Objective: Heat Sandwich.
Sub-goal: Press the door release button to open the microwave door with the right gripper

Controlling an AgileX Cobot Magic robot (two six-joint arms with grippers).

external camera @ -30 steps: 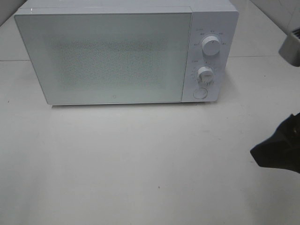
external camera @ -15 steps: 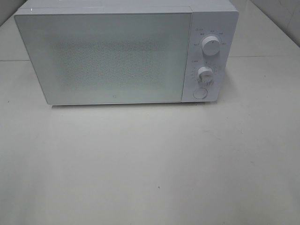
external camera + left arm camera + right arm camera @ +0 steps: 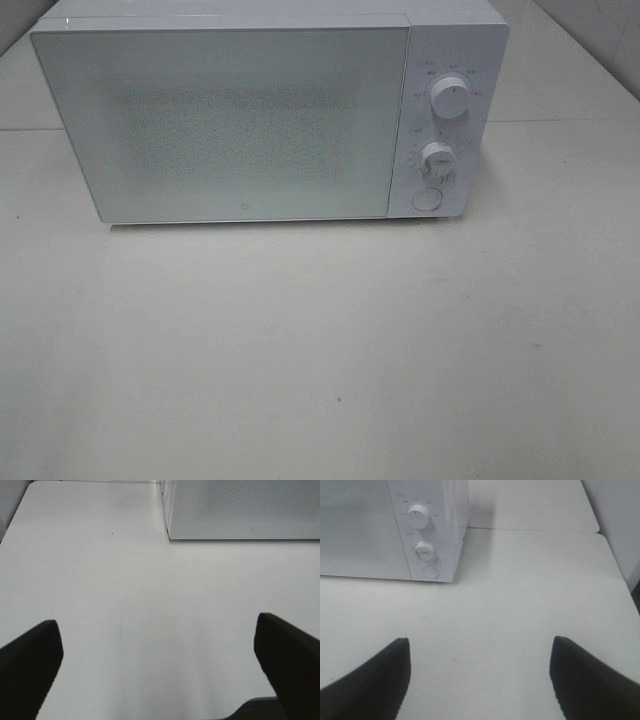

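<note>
Against the far edge of the table, seen from the high camera, stood the white microwave with its frosted door shut. Its upper knob, lower knob and round button sat on the panel at the right. Neither arm showed in that view, and I could spot no sandwich on the table or through the door.

From the left wrist, the left gripper hung over bare tabletop near the microwave's left front corner, its fingers spread wide with nothing between them.

From the right wrist, the right gripper faced the control panel from some way off, fingers also well apart and empty.

The sandwich was nowhere visible. It may have been inside behind the closed door, but I couldn't tell, nor whether heating was done or not yet started. With both grippers empty and off the microwave, no step looked under way.
</note>
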